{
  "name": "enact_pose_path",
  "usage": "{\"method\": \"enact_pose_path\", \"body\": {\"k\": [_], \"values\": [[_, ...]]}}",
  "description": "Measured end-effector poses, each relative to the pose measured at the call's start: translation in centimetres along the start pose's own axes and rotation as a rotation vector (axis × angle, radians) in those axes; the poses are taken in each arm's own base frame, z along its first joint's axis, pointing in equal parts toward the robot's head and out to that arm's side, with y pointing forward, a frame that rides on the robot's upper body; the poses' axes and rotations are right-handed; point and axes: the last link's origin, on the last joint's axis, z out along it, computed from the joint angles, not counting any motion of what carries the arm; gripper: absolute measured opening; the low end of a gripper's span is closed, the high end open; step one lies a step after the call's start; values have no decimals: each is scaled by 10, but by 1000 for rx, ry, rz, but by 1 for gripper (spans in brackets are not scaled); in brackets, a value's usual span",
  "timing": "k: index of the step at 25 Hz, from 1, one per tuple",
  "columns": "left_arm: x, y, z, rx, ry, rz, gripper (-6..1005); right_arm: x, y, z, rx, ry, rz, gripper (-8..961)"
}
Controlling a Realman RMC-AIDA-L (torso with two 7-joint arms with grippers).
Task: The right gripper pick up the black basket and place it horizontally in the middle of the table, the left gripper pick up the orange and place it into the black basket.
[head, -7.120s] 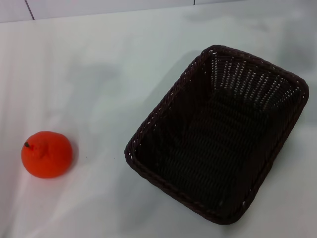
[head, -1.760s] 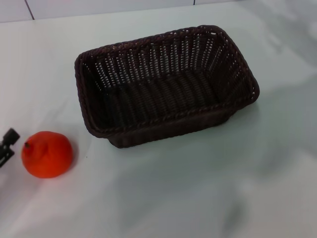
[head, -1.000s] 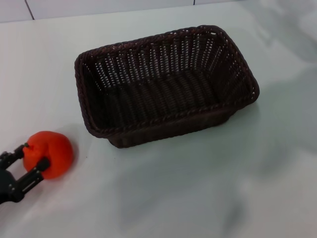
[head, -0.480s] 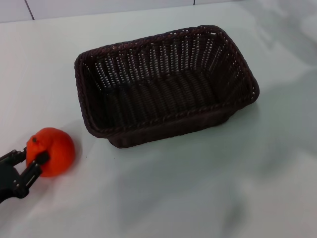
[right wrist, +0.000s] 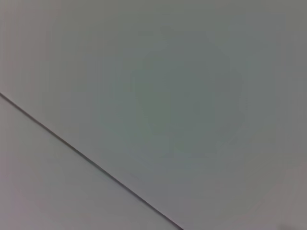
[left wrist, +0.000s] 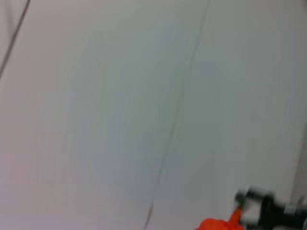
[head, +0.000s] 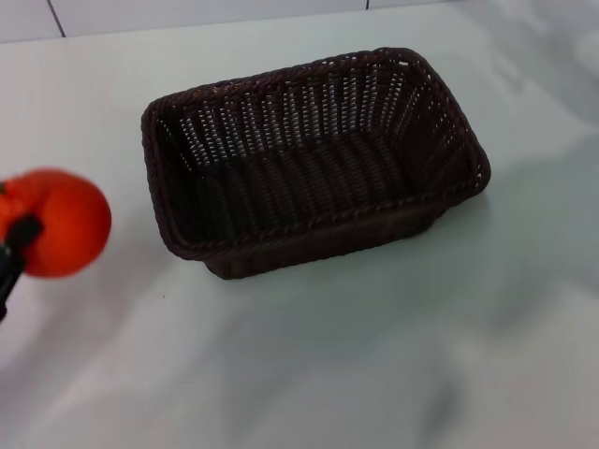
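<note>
I am carrying the orange (head: 58,223) in the left tool (head: 9,254), whose fingers are pinching the fruit at the near-left edge of the head view; only one black fingertip (head: 22,231) is showing against the orange's lower left side, with the rest of the tool running out of view. The fruit is looking lifted clear of the desk (head: 374,355), hanging to the left of the black basket (head: 314,164) and apart from it. The basket is lying lengthways across the middle of the desk, open side up, with nothing inside, so I am judging the right arm's part as done; the right tool is not appearing in any view.

The left wrist view is giving me little: a sliver of the orange (left wrist: 218,224) and a blurred black fingertip (left wrist: 259,211) against pale surface.

The step in hand, as I read it, is the transfer into the basket. To do it well I am wanting to keep the fruit high enough to pass over the braided left rim, since clipping that rim could shove the light wicker out of place. I am aiming for the centre of the basket floor, lowering close to the weave before letting go, because a round fruit dropped from height could bounce or roll. I am also keeping the squeeze steady, as the hold seems to be sitting low and to one side of the orange.
</note>
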Motion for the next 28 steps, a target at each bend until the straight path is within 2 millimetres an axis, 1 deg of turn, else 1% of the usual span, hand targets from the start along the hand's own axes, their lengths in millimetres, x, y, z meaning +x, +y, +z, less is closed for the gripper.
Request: {"method": "enact_pose_path", "body": {"k": [1, 3, 6, 7, 10, 12, 14, 17, 22, 25, 27, 28], "values": [[6, 2, 9, -32, 45, 1, 269, -2, -1, -1, 10, 0, 8, 928], [11, 4, 24, -74, 78, 0, 250, -6, -3, -1, 32, 8, 19, 928], [15, 6, 57, -140, 101, -3, 222, -14, -8, -1, 64, 23, 7, 929], [15, 7, 72, -162, 97, -1, 215, -17, -9, 0, 71, 24, -1, 929], [10, 9, 108, -183, 51, -11, 195, -24, -11, 2, 82, 18, -22, 929], [6, 9, 125, -174, 15, -42, 181, -29, -12, 4, 87, 13, -34, 929], [4, 8, 137, -164, -8, -60, 204, -33, -12, 4, 87, 12, -42, 929], [3, 10, 146, -183, -30, -55, 239, -35, -11, 2, 83, 17, -49, 929], [8, 8, 149, -182, -12, -41, 445, -35, -10, -2, 99, 63, -32, 928], [13, 7, 149, -184, 10, -34, 547, -33, -16, -3, 145, 102, -33, 928], [16, 5, 146, -170, 38, -37, 608, -31, -20, -2, 166, 124, -46, 928], [18, 3, 143, -154, 58, -39, 638, -30, -24, -1, 188, 163, -72, 928]]}}
